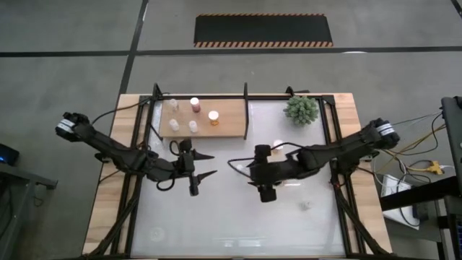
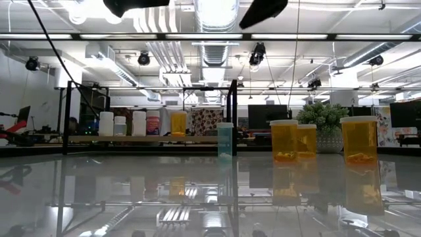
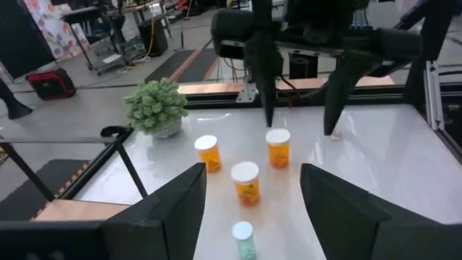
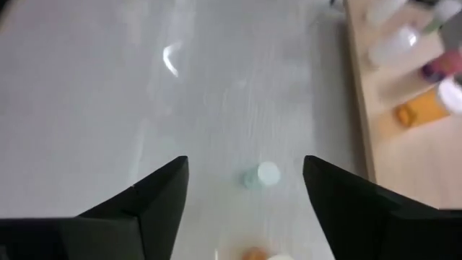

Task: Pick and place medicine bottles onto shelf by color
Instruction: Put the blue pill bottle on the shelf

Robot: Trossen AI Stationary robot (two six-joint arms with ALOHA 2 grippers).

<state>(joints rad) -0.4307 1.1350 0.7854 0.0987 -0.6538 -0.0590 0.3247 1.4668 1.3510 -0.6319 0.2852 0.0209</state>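
The light-brown shelf [image 1: 227, 124] at the table's far side holds several bottles standing upright: white ones [image 1: 174, 124], a reddish one [image 1: 195, 103] and an orange one [image 1: 214, 117]. A small teal bottle [image 3: 243, 238] and three orange bottles [image 3: 245, 182] stand on the white tabletop; they also show in the low view [image 2: 284, 140]. My left gripper [image 1: 209, 165] is open and empty above the table's middle, pointing right at these bottles. My right gripper [image 1: 244, 167] is open and empty, facing it, with the teal bottle [image 4: 261, 175] ahead of its fingers.
A spiky green plant [image 1: 302, 109] stands at the far right of the table, beside the shelf's black frame bars [image 1: 247, 112]. A small pale thing [image 1: 304, 206] lies on the table near the right front. Bare white tabletop [image 1: 216, 217] lies toward the near edge.
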